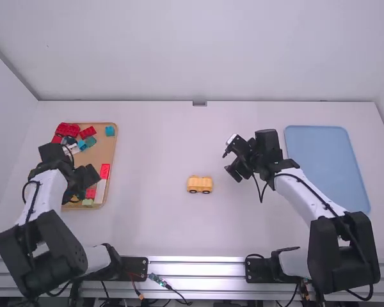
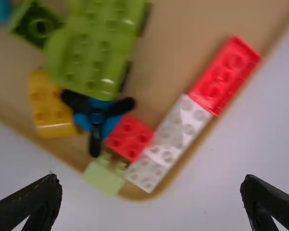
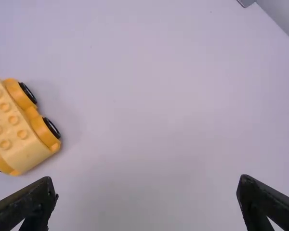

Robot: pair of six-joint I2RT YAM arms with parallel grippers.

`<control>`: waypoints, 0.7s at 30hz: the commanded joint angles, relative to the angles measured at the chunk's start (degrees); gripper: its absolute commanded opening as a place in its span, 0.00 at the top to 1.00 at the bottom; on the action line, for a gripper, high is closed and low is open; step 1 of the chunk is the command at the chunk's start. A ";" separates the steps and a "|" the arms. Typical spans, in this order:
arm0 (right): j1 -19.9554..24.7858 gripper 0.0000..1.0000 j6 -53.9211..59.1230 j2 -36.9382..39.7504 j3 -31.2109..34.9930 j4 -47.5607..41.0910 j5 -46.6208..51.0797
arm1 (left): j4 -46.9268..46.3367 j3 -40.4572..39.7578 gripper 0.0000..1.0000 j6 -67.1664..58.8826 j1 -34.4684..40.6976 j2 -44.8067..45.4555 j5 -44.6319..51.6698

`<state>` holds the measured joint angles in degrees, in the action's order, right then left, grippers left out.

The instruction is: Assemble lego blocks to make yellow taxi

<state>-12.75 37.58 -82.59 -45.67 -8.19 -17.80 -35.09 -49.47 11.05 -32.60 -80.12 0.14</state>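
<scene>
Progress, as read now: early to middling. A small yellow plastic taxi base (image 3: 12, 127) is on its black wheels (image 3: 51, 128), studs up. A paler studded layer forms its top; whether that is a separate block or part of the base, I cannot tell. No roof or cab stands on those studs. Left to do, by my judgement: at least one more yellow block pressed on top.

Base's place: middle of the white worktop (image 1: 153, 224), upright, touching neither tool. From the right tool (image 3: 146, 180) it lies a little to the left and nearer the robot's side. That tool is spread wide, empty, held above the worktop. From the left tool (image 2: 151, 179) the base is well apart, off to the right. The left tool is likewise spread and empty, over the near part of the tan tray (image 2: 274, 29).

Tray, near end: likely next piece is a yellow studded block (image 2: 50, 108), beside a blue piece with a black propeller (image 2: 96, 118). Pale green block (image 2: 103, 177) at the near corner; small red block (image 2: 130, 137) against a white studded strip (image 2: 166, 139). Bulky green piece (image 2: 96, 43) close by. Crowded; a descending finger could catch the propeller.

Farther up: longer red block (image 2: 225, 74) along the tray's side. Far end: more red blocks (image 1: 88, 132), a teal block (image 1: 109, 130).
</scene>
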 commanded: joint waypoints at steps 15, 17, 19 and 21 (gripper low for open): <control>0.07 0.01 -2.67 1.06 -0.55 5.37 -0.07 | -0.09 -3.26 0.19 2.36 -8.20 -7.57 -14.49; 0.07 0.01 -2.36 1.06 -0.55 5.76 -0.11 | 0.42 -3.06 0.36 0.90 -8.20 -7.57 -14.58; 0.07 0.01 -0.24 1.06 -0.55 5.79 -0.11 | 0.70 -2.49 0.29 1.18 -8.20 -7.57 -14.56; 0.07 0.01 1.07 1.06 -0.55 5.76 -0.11 | 1.53 -1.68 0.27 1.01 -8.17 -7.57 -14.19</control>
<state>-12.75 37.08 -82.59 -45.67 -2.52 -17.80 -33.41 -52.69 12.62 -40.71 -87.64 -12.99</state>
